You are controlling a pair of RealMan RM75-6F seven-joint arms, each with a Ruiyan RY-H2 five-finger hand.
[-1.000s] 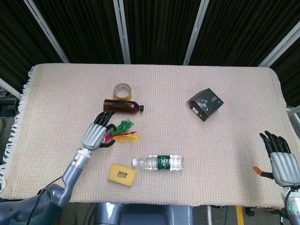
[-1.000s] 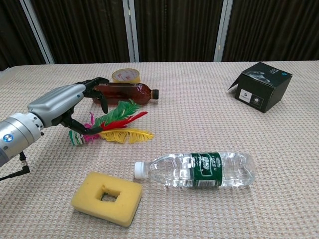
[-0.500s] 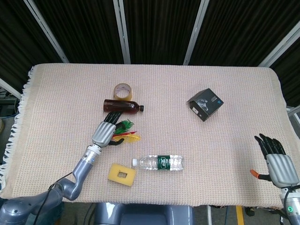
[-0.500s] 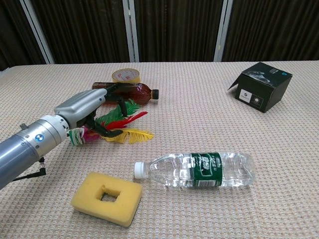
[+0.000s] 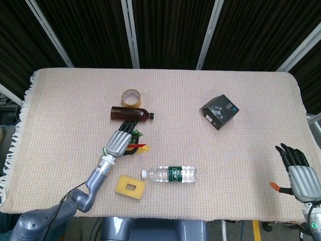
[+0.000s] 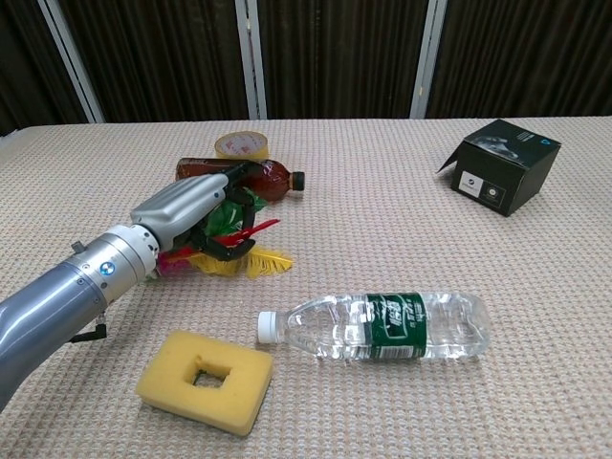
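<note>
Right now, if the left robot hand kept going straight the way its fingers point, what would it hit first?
Probably the brown bottle just beyond the left robot hand, which is over the feathered shuttlecock; the height is unclear.
</note>
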